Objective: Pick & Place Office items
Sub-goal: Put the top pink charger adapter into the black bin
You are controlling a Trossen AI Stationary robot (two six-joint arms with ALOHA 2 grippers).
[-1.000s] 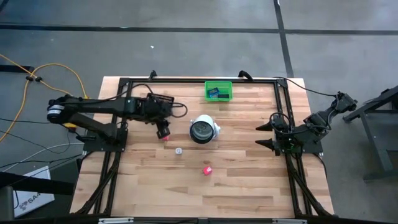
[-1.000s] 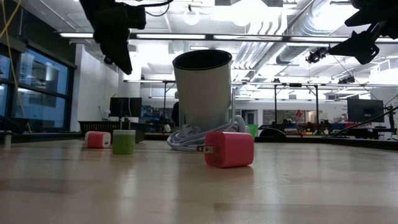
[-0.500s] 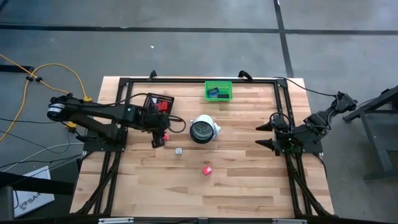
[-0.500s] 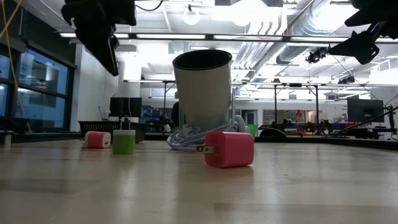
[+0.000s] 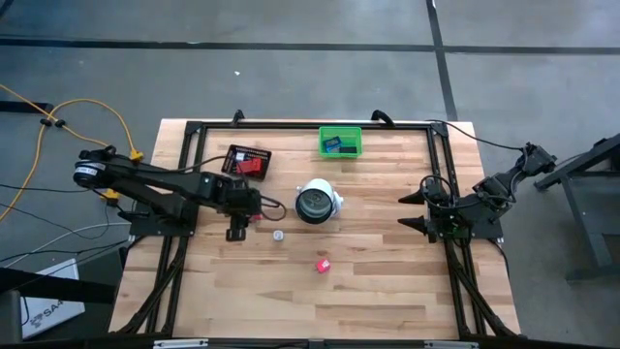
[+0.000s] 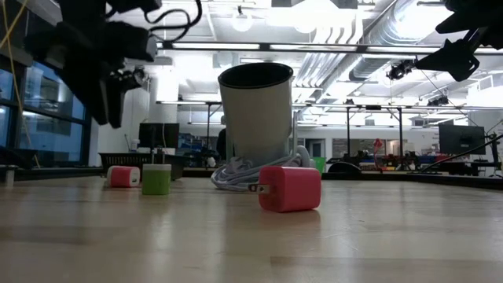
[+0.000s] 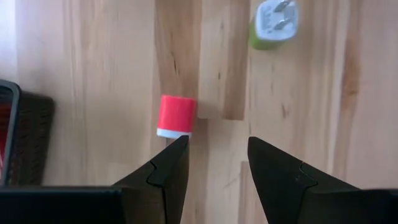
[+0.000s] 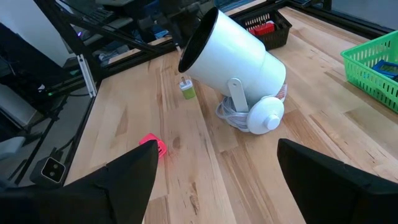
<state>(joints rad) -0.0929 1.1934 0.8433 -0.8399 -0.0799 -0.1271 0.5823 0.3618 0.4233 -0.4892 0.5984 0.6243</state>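
My left gripper [image 7: 217, 146] [image 5: 235, 233] hangs open over the table's left half, pointing steeply down, with nothing between its fingers. A small red block with a white end [image 7: 176, 116] [image 6: 123, 176] lies on the wood just beyond one fingertip, untouched. A green-and-white plug block [image 7: 273, 22] [image 5: 278, 235] lies farther off. A larger pink block [image 5: 323, 264] [image 6: 289, 189] rests nearer the front edge. My right gripper [image 8: 217, 149] [image 5: 412, 211] waits wide open at the right side.
A white lamp-like cylinder [image 5: 317, 202] [image 8: 233, 65] stands upright mid-table on a coiled cord. A black mesh tray [image 5: 247, 158] holding a red item sits at the far left. A green bin [image 5: 340, 142] with blue pieces stands at the far edge.
My left gripper has come down and gone toward the table's near-left, away from the black mesh tray, rolling somewhat as it went. The tray, covered by the arm before, now shows. Its fingers keep the same gap. The blocks have stayed put.
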